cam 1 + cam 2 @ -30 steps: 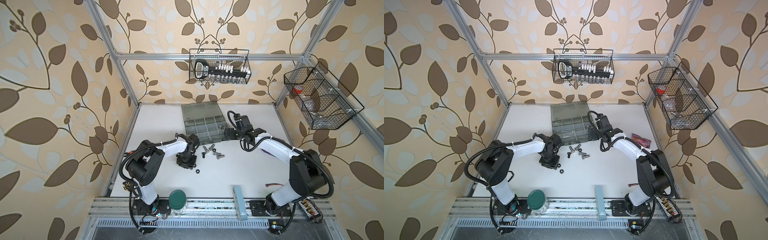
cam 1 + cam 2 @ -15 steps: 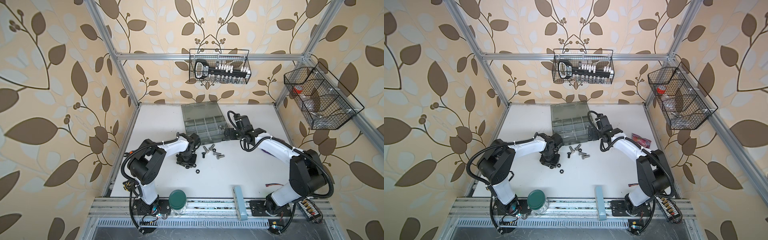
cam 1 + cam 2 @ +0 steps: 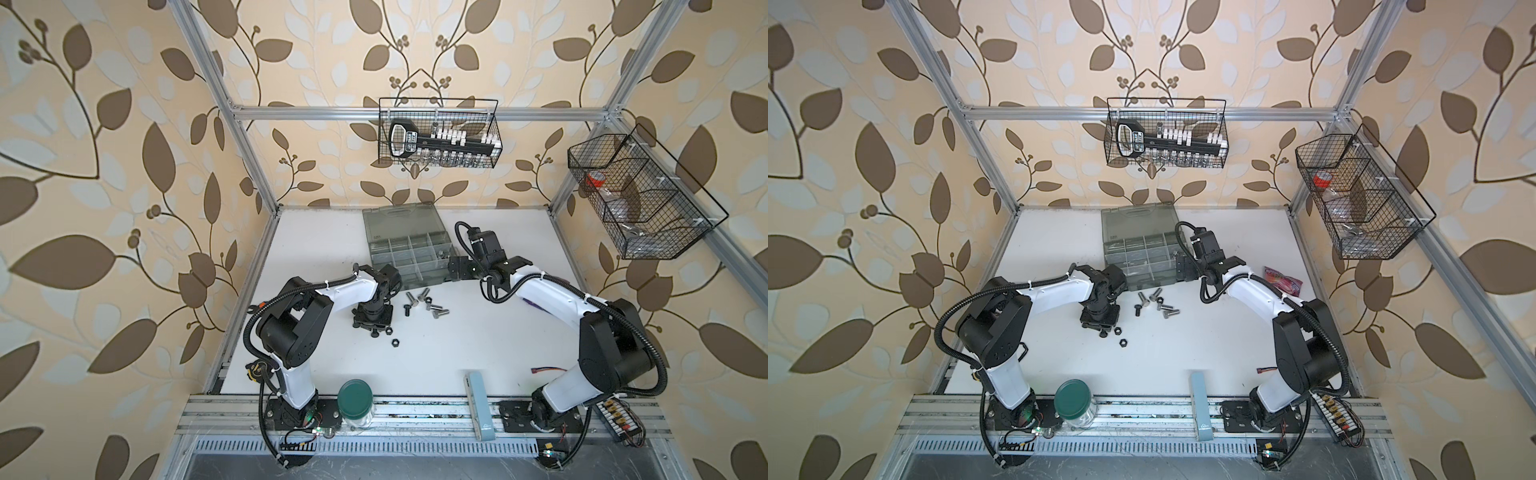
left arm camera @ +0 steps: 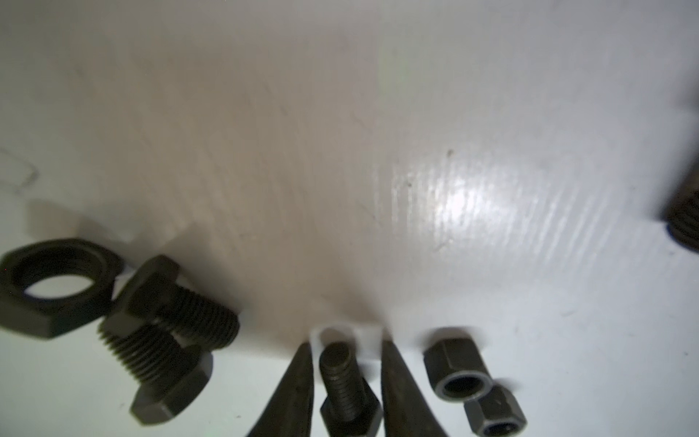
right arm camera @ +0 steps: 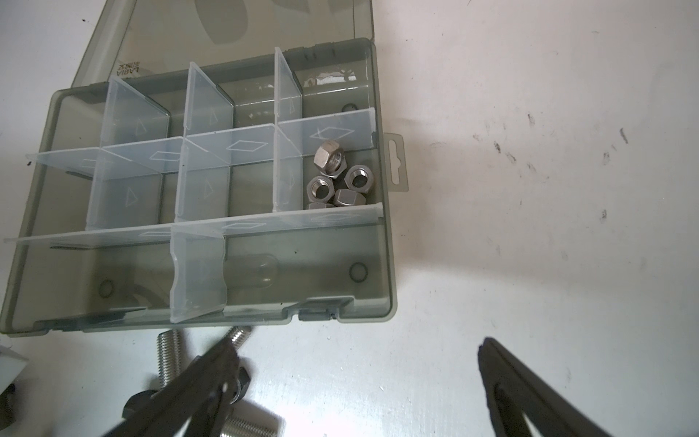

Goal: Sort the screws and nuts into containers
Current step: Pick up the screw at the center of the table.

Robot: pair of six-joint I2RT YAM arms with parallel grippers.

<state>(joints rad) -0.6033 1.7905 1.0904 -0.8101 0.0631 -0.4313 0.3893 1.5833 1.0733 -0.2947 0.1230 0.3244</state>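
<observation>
Between the narrowly parted fingers of your left gripper (image 4: 345,344) lies a small black screw (image 4: 342,378) on the white table (image 4: 454,113); you cannot tell whether the jaws pinch it. Two black nuts (image 4: 459,372) sit just beside it. Your right gripper (image 5: 351,397) hangs spread wide, holding nothing, near the organizer case (image 5: 387,265), where silver nuts (image 5: 334,178) sit in a middle-row end compartment. Silver screws (image 3: 436,308) lie loose near the case.

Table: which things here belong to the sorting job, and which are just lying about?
Job: silver bolts, black bolts, black nuts, grey compartment case, silver nuts inside it.
Lying about: green-lidded jar, wire baskets, pink packet, pale blue box.
</observation>
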